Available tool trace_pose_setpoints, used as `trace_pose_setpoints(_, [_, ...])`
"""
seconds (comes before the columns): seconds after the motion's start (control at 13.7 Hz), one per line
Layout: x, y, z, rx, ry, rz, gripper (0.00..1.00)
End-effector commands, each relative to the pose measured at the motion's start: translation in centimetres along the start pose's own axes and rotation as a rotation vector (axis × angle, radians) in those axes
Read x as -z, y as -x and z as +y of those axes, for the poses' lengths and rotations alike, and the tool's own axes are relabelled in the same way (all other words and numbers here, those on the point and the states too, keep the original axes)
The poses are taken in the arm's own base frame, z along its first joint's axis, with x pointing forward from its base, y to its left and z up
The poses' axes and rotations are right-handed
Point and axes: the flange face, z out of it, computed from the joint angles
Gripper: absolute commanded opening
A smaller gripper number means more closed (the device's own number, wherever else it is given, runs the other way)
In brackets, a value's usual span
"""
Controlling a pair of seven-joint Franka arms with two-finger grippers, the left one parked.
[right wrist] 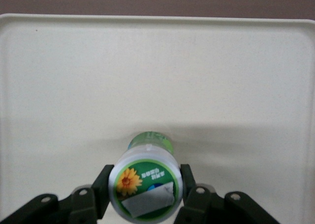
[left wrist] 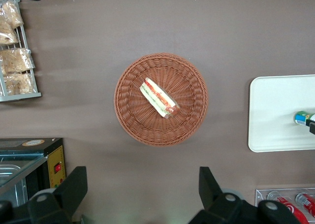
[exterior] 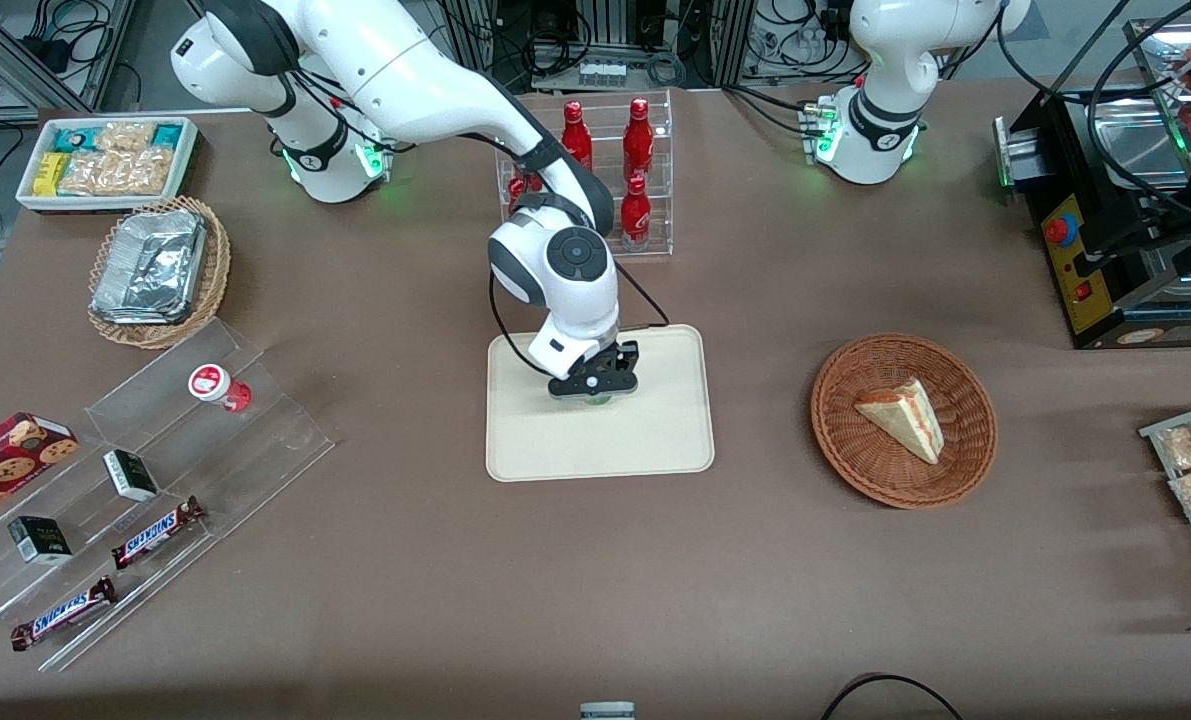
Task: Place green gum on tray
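- The small cylindrical green gum canister with its white round lid [right wrist: 145, 187] sits directly between the fingers of the right arm's black two-finger gripper [exterior: 595, 385]; nothing offsets it from the tool, since the fingers [right wrist: 102, 190] pinch it on both sides just under the lid.
- The canister's long axis points down toward the large flat cream-beige plastic tray with a low rim [exterior: 655, 440]. The lid faces the wrist camera and the green body narrows away below it, so it stands roughly upright.
- Whether its base already touches the tray floor cannot be told; a soft shadow lies on the tray right by the body, which suggests it is at or just above the surface.
- The spot is well inside the rim, in the tray's half farther from the front camera.
- The right arm reaches out over the table with its wrist bent down, the gripper hanging straight over the tray.
- In my judgement the coming move is a plain release and a straight lift, so the canister is not tipped.
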Motion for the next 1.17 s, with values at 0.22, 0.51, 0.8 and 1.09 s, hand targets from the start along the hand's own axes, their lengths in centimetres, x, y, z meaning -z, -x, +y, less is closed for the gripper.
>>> trace_pose_setpoints(0.22, [0.7,-0.9,-0.7,-0.012,-0.015,0.031,1.00])
trace_pose_setpoints(0.51, [6.9,-3.7,2.0,-0.060,-0.044,0.070,1.00])
trace_pose_setpoints(0.8, [18.0,-7.1,10.1,-0.164,-0.009,0.025,1.00])
trace_pose_setpoints(1.09, [28.1,-6.1,18.0,-0.182,0.015,-0.041,1.00])
